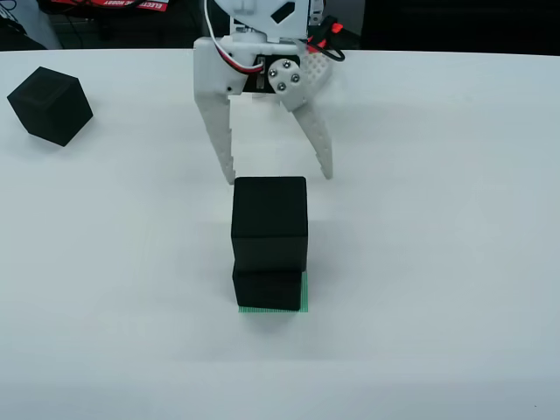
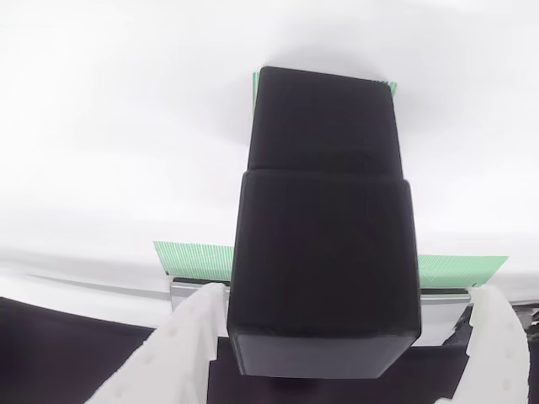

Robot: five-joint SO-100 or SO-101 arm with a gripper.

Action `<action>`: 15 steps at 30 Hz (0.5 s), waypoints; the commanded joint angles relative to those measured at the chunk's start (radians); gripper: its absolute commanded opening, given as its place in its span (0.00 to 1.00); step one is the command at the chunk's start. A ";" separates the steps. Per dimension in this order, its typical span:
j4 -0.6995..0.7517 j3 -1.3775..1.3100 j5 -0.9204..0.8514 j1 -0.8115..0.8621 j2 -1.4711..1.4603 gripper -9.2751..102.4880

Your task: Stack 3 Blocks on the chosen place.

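Two black blocks stand stacked on the chosen place, a green striped patch (image 1: 303, 296): the lower block (image 1: 268, 289) sits on it and the upper block (image 1: 269, 223) rests squarely on top. A third block (image 1: 50, 105) lies alone at the far left of the white table. My white gripper (image 1: 278, 175) is open just behind the stack, its fingertips spread wider than the upper block and holding nothing. In the wrist view the upper block (image 2: 324, 269) sits between my fingers (image 2: 189, 328), the lower block (image 2: 324, 118) is beyond it, and the gripper (image 2: 349, 295) is open.
The white table (image 1: 437, 262) spreads around the stack. A green striped strip (image 2: 194, 257) runs along a table edge in the wrist view, with darkness beyond it. Dark clutter lines the far edge (image 1: 105, 7).
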 commanded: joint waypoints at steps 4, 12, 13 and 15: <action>0.190 0.002 -0.005 0.051 0.181 0.40; 0.426 -0.063 -0.005 0.265 0.222 0.40; 0.443 -0.072 0.003 0.318 0.222 0.40; 0.443 -0.072 -0.003 0.426 0.221 0.40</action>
